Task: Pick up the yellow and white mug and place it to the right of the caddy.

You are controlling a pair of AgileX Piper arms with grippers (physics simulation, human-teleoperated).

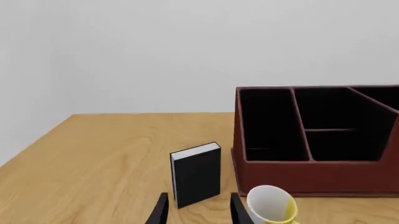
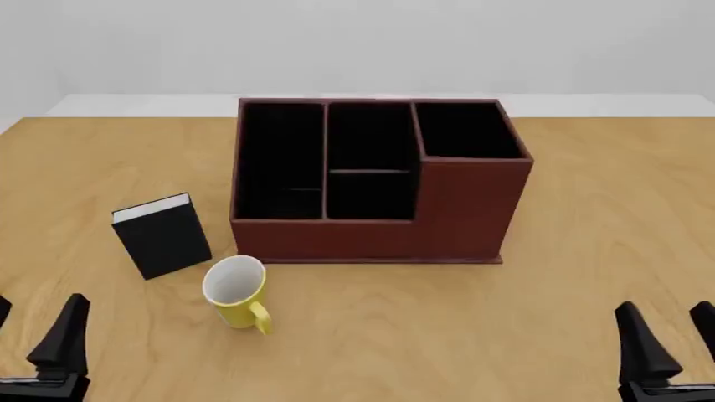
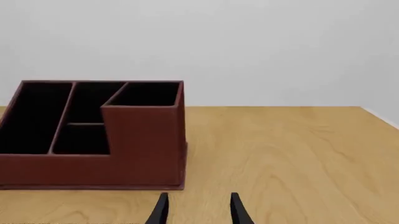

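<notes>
Mug (image 2: pixel 234 290) upright beside caddy's (image 2: pixel 369 180) front edge (book (image 2: pixel 163 235) near).

Wooden table (image 2: pixel 581 251) carries the caddy (image 2: pixel 447 218); mug (image 2: pixel 237 291); black book (image 2: pixel 164 236).

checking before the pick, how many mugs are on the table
1: the yellow and white mug stands just in front of the caddy, beside the black book.

Matte black left gripper (image 2: pixel 33 335) and right gripper (image 2: pixel 668 339); slim, tapering, blade-like fingers (image 1: pixel 162 210); no markings
</notes>
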